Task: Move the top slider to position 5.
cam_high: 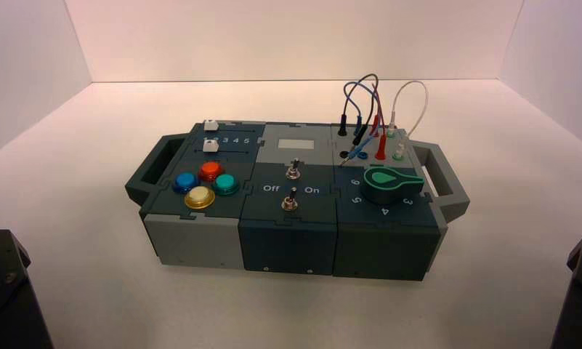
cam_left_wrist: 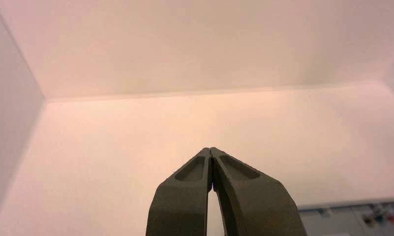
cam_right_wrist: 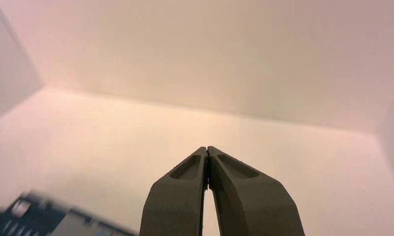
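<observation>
At the far-left part of the box (cam_high: pixel 288 196), in the high view, you can see the top slider (cam_high: pixel 211 125), a small white boxy knob toward the left end of a thin dark track. Its twin, the lower white slider (cam_high: pixel 211 145), lies nearer you, and between the two tracks runs a printed row with position 5 (cam_high: pixel 247 142) at its right end.

Your high view takes in the whole box: four coloured buttons (cam_high: pixel 205 185) on the left, two toggle switches (cam_high: pixel 293 186) in the middle, and the green dial (cam_high: pixel 391 185) and the wires (cam_high: pixel 375 109) on the right. It gives you only the dark ends of both arms at the lower corners, while each wrist view gives you its own fingertips. Your left gripper (cam_left_wrist: pixel 210 149) hangs before the box, to the left, its fingertips together with nothing between them. Your right gripper (cam_right_wrist: pixel 207 148) is in motion off to the right, fingertips likewise met and bare. The left wrist view catches just a blurred edge of the box; the right one catches a blurred corner with a white knob and pale digits.
</observation>
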Controlling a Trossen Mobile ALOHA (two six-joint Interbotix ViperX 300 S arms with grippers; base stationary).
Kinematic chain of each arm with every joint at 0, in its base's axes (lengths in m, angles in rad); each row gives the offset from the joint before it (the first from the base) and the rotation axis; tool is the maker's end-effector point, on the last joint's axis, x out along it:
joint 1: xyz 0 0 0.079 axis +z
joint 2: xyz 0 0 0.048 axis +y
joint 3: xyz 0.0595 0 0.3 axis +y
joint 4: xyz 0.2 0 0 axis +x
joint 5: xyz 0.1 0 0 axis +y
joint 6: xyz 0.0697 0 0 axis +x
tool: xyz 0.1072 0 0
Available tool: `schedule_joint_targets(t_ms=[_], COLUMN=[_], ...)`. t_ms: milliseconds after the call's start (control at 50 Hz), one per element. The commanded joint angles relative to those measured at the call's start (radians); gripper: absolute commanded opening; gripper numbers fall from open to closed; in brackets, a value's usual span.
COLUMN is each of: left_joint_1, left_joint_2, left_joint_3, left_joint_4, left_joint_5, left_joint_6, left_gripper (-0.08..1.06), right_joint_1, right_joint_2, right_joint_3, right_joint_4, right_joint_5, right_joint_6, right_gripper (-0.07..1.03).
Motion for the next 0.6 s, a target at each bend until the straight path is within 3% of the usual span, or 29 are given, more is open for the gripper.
schedule_joint_targets(t_ms=[20,260,600], left_joint_1=[-0.02,-0.032,-0.071], left_joint_2=[0.052,0.166,0.364], left_joint_3=[-0.095,-0.173,-0.193], left_joint_4=[-0.005,-0.008,-0.008], left_joint_5=[0.135,0.331,0.359], left_joint_6=[-0.008,-0.012,-0.009], left_gripper=[-0.03,-0.03,-0.03], right_joint_1=[0.058,0.167,0.206], right_joint_2=[0.037,0.101,0.115], right_joint_3=[-0.046,-0.071,-0.104], right_joint_4=[0.014,0.023,0.028], right_joint_5=[0.04,0.114,0.181], right_joint_6=[0.003,0.002,-0.002], right_gripper=[-0.02,-0.02,-0.02])
